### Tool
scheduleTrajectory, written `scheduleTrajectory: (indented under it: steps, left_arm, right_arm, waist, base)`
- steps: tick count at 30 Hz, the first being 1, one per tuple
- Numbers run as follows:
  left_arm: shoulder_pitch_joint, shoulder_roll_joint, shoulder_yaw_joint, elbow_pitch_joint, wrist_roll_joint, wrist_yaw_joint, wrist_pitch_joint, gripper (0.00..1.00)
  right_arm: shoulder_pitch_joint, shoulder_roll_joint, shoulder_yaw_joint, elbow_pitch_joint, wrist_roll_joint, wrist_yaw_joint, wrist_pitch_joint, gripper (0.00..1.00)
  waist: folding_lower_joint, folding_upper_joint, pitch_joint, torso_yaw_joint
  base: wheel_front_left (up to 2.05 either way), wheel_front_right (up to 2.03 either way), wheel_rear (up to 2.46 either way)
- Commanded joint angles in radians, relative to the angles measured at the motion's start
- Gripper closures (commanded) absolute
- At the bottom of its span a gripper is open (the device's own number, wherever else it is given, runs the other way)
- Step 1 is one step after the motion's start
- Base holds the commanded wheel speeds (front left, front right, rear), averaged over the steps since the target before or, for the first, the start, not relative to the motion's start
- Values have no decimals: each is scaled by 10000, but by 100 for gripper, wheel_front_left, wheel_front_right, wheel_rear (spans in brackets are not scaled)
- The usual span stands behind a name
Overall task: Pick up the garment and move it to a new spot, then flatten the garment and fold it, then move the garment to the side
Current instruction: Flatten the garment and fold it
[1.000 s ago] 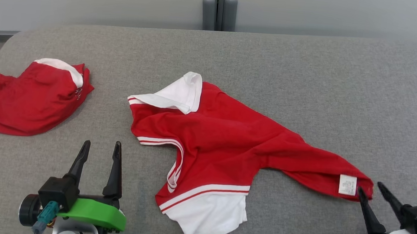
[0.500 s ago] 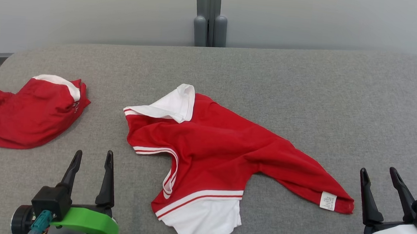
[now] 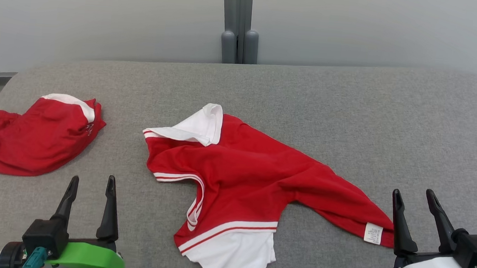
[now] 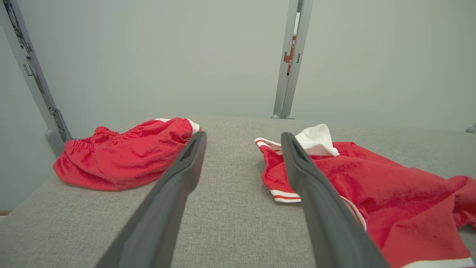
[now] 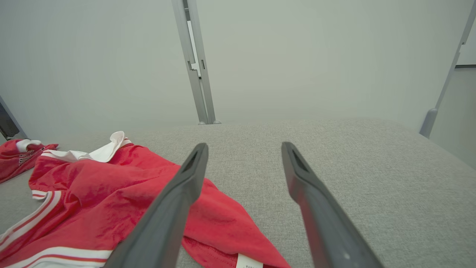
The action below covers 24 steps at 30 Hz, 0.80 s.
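Item: garment (image 3: 243, 177), red-white, lay crumpled on tabletop (image 3: 351, 109), unfolded. Your right gripper (image 3: 412, 192): fingers wide, empty, just beside garment's labelled corner; likely placement done. Left gripper (image 3: 93, 178): fingers wide, near garment's sleeve, ready for flattening.

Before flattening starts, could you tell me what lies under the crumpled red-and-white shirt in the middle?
The crumpled red-and-white shirt lies directly on the grey fabric-covered surface; anything beneath its folds is hidden.
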Motion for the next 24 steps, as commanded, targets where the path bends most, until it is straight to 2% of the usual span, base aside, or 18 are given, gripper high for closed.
scheduleTrajectory:
  steps: [1, 24]
  left_arm:
    - [159, 23, 120, -39, 75, -2, -3, 0]
    - [209, 23, 407, -55, 184, -126, -3, 0]
  right_arm:
    - [-31, 27, 29, 3, -107, -17, -29, 0]
    - [-23, 10, 86, 255, -103, -17, -29, 0]
  waist:
    - [0, -1, -11, 21]
    - [0, -1, 10, 190]
  base:
    - [0, 0, 0]
    - [0, 0, 0]
